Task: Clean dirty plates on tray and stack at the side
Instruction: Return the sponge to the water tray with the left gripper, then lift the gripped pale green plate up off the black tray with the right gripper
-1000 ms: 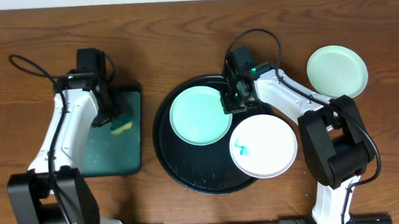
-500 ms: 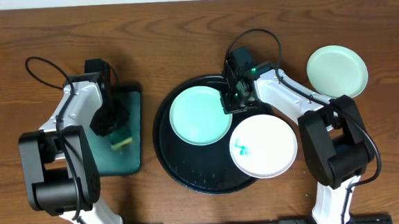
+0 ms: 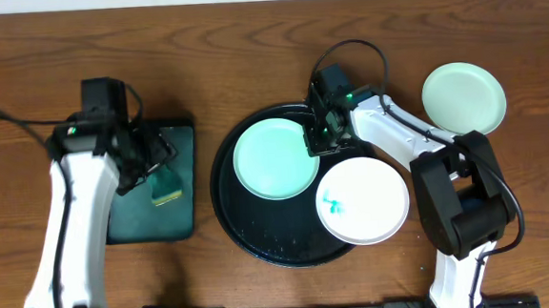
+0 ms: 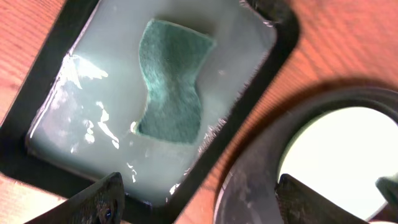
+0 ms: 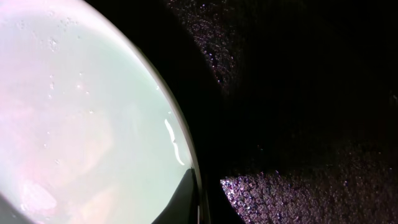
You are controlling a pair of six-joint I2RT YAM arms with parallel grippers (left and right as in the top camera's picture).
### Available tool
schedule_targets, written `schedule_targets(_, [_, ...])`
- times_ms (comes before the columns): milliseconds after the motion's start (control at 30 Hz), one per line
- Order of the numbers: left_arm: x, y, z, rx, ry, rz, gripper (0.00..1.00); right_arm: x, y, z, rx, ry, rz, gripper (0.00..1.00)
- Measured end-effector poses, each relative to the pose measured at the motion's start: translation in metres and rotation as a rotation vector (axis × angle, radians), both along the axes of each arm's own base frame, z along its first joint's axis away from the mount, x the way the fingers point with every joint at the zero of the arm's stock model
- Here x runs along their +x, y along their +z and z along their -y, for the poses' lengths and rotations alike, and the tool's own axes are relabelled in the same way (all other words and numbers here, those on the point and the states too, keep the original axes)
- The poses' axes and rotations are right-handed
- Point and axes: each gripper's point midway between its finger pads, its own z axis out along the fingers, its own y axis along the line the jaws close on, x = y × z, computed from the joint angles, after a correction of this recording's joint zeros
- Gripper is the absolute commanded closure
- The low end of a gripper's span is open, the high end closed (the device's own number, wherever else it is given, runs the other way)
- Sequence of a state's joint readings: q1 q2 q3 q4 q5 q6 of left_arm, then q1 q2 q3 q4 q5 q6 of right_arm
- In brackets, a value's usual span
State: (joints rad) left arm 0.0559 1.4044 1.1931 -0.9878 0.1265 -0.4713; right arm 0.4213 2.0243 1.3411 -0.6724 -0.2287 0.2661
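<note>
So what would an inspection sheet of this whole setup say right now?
Surface: brown wooden table.
Job's things: round tray holds one mint plate; white plate with teal smear overlaps its rim; second mint plate lies off it, on the table.
Clutter: sponge in a wet rectangular tray.
Grippers: left gripper open over the rectangular tray; right gripper shut on the mint plate's edge.
Cables: a black cable loops off each arm.
Surroundings: nothing seen.

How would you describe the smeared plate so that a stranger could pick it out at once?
Find the big round black tray mid-table. The plate lies over its lower right rim. It alone is white with a teal smear; both other plates are plain green.
</note>
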Motion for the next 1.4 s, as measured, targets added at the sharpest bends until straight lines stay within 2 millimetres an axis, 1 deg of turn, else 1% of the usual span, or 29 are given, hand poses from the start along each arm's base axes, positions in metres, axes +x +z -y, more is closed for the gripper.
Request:
schedule_targets(100, [-0.008, 0.015, 0.006, -0.005, -0.018, 0.037, 0.21, 0.000, 0.004, 0.002, 0.024, -0.017, -0.004, 0.98])
schedule_targets(167, [-0.013, 0.020, 0.011, -0.009, -0.034, 0.045, 0.21, 0.000, 0.014, 0.006, 0.041, -0.035, 0.000, 0.98])
schedule_targets(233, [-0.017, 0.022, 0.016, -0.012, -0.050, 0.042, 0.21, 0.004, 0.033, 0.014, 0.070, -0.064, 0.018, 0.98])
schedule_targets(333, [-0.021, 0.021, 0.022, -0.019, -0.070, 0.026, 0.21, 0.008, 0.071, 0.032, 0.120, -0.130, 0.056, 0.99])
schedule_targets(433, [-0.025, 0.020, 0.025, -0.024, -0.079, 0.010, 0.21, 0.000, 0.092, 0.046, 0.162, -0.194, 0.027, 0.98])
schedule_targets(500, [-0.028, 0.019, 0.025, -0.024, -0.080, -0.003, 0.21, -0.009, 0.097, 0.052, 0.185, -0.225, -0.020, 0.98])
schedule_targets(567, [-0.032, 0.018, 0.025, -0.024, -0.080, -0.020, 0.20, -0.020, 0.098, 0.055, 0.212, -0.250, -0.087, 0.98])
schedule_targets(667, [-0.038, 0.016, 0.025, -0.025, -0.080, -0.044, 0.21, -0.037, 0.100, 0.056, 0.255, -0.269, -0.184, 0.99])
schedule_targets(733, [-0.043, 0.015, 0.025, -0.025, -0.079, -0.064, 0.20, -0.045, 0.103, 0.052, 0.295, -0.267, -0.232, 0.98])
schedule_targets(800, [-0.048, 0.014, 0.025, -0.026, -0.079, -0.087, 0.20, -0.053, 0.109, 0.044, 0.347, -0.248, -0.271, 0.99])
schedule_targets(867, [-0.053, 0.013, 0.025, -0.027, -0.079, -0.109, 0.20, -0.056, 0.115, 0.037, 0.401, -0.221, -0.287, 0.98])
schedule_targets(933, [-0.056, 0.012, 0.025, -0.026, -0.079, -0.120, 0.20, -0.052, 0.120, 0.030, 0.446, -0.183, -0.261, 0.99])
schedule_targets(1000, [-0.056, 0.012, 0.025, -0.026, -0.079, -0.120, 0.20, -0.041, 0.124, 0.026, 0.478, -0.145, -0.197, 0.99])
schedule_targets(1133, [-0.056, 0.012, 0.025, -0.026, -0.079, -0.120, 0.20, -0.001, 0.136, 0.018, 0.529, -0.055, 0.024, 0.99])
schedule_targets(1233, [-0.056, 0.012, 0.025, -0.026, -0.079, -0.120, 0.20, 0.022, 0.147, 0.014, 0.546, -0.009, 0.159, 0.98])
schedule_targets(1333, [-0.056, 0.012, 0.025, -0.027, -0.079, -0.120, 0.20, 0.036, 0.153, 0.011, 0.535, 0.013, 0.245, 0.99])
schedule_targets(1400, [-0.056, 0.012, 0.025, -0.026, -0.079, -0.120, 0.20, 0.041, 0.151, 0.010, 0.501, 0.016, 0.276, 0.99])
